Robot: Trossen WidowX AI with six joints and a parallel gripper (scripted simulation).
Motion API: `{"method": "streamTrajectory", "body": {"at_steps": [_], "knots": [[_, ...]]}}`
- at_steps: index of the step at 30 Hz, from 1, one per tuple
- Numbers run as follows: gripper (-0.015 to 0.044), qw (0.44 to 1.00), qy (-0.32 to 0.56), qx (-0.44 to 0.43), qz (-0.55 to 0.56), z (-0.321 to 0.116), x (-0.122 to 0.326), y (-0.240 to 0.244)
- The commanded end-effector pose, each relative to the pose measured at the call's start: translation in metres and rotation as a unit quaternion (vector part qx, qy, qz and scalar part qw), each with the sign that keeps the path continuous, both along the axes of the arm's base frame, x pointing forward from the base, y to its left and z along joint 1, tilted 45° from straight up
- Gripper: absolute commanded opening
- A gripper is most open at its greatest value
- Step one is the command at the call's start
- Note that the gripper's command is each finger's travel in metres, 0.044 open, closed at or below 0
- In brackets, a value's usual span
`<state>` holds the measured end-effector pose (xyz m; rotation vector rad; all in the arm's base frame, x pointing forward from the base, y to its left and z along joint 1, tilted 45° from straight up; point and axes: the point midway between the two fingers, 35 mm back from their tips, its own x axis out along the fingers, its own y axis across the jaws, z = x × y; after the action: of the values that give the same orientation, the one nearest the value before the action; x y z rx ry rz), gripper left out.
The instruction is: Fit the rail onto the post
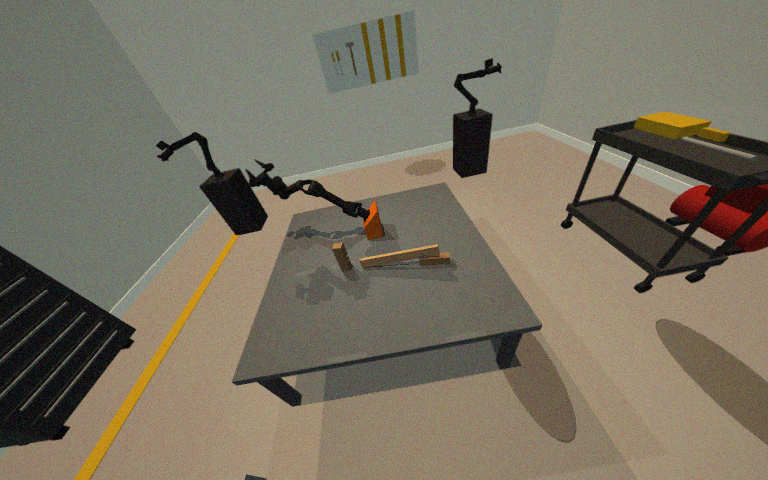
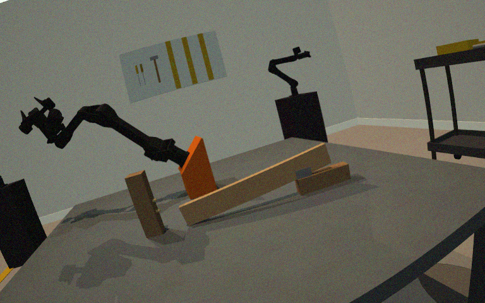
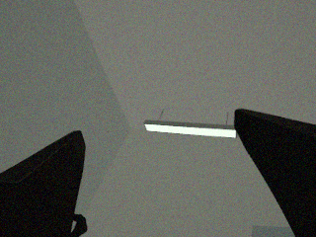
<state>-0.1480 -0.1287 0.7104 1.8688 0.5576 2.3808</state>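
The wooden rail (image 1: 396, 258) (image 2: 252, 185) slopes, with its near end down on the table and its far end raised at the grey bracket (image 2: 303, 173) on the low footboard block (image 1: 442, 259) (image 2: 323, 179). The short wooden post (image 1: 342, 257) (image 2: 143, 203) stands apart from the rail's near end, with a gap between them. Two pegs stick out of its side facing the rail, the upper peg (image 2: 155, 199) and the lower peg (image 2: 157, 210). My gripper (image 1: 252, 166) (image 2: 28, 104) (image 3: 160, 128) is open and empty, pointing upward, high and well left of the post. The rail's end holes are hidden.
My arm's orange base mount (image 1: 373, 225) (image 2: 200, 175) stands on the grey table (image 1: 396, 316) (image 2: 268, 250) behind the gap and the rail's near part. Two other arms on black pedestals and a cart (image 1: 634, 226) stand off the table. The wrist view shows a ceiling lamp (image 3: 193, 130).
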Motion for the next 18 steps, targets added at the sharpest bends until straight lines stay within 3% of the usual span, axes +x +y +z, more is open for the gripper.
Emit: {"method": "streamTrajectory", "body": {"at_steps": [1,10,18], "knots": [[0.0426,1.0,-0.001,0.001,0.001,0.0,0.0,-0.001],[0.044,0.989,-0.066,0.101,0.09,-0.018,-0.002,-0.088],[0.044,0.959,-0.085,0.195,0.188,-0.047,0.034,-0.167]]}}
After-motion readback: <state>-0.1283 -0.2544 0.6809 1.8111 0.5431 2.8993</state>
